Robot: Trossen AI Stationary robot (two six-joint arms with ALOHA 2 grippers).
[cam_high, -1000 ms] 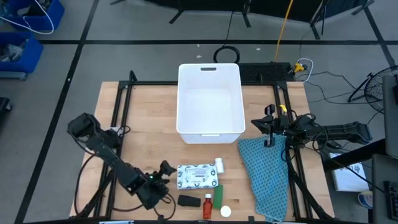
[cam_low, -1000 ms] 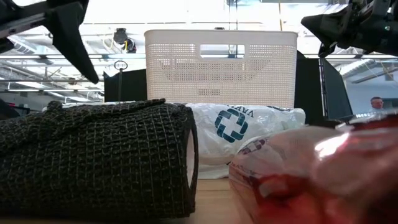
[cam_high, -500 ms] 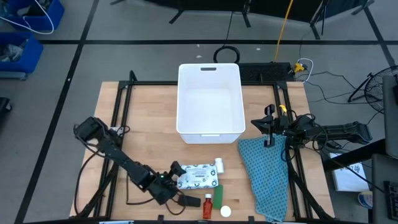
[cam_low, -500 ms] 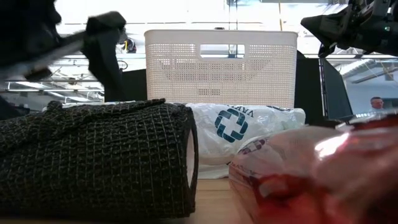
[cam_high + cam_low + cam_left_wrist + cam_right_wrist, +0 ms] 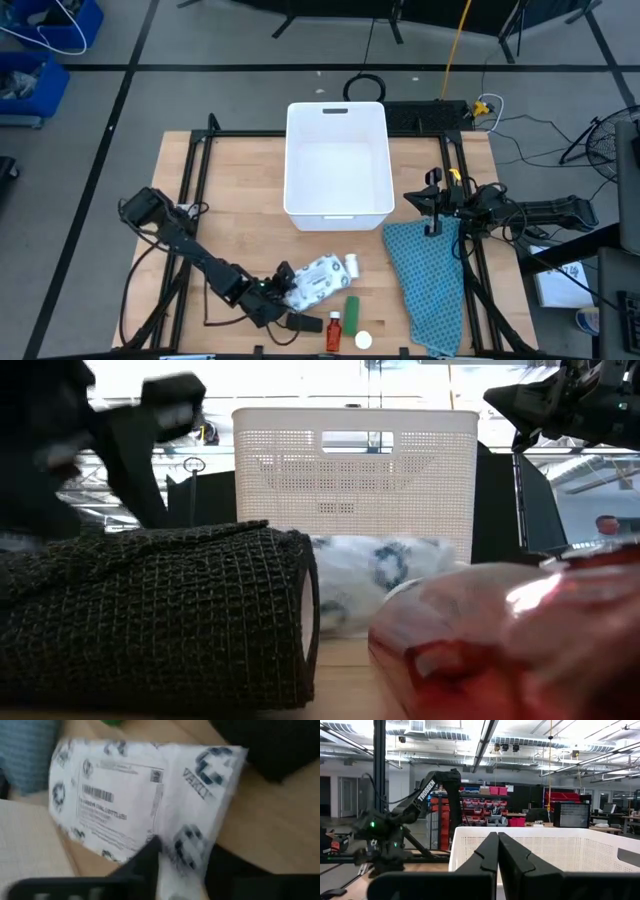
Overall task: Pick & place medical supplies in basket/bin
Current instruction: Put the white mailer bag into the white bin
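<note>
I'm working the left gripper (image 5: 281, 291) at the near edge of the table (image 5: 230, 215) — fingers clamped on the flat white packet (image 5: 320, 280). The packet's long axis is running diagonally, up toward the white tub (image 5: 337, 160), which is sitting straight ahead, well apart. The right gripper (image 5: 432, 200) is waiting beside the tub, fingers pressed together, empty. The room behind is cluttered with racks.

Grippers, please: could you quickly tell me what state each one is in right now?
Left gripper: shut on the white packet, which is tilted on the table.
Right gripper: shut, empty, waiting at the table's right edge.
</note>
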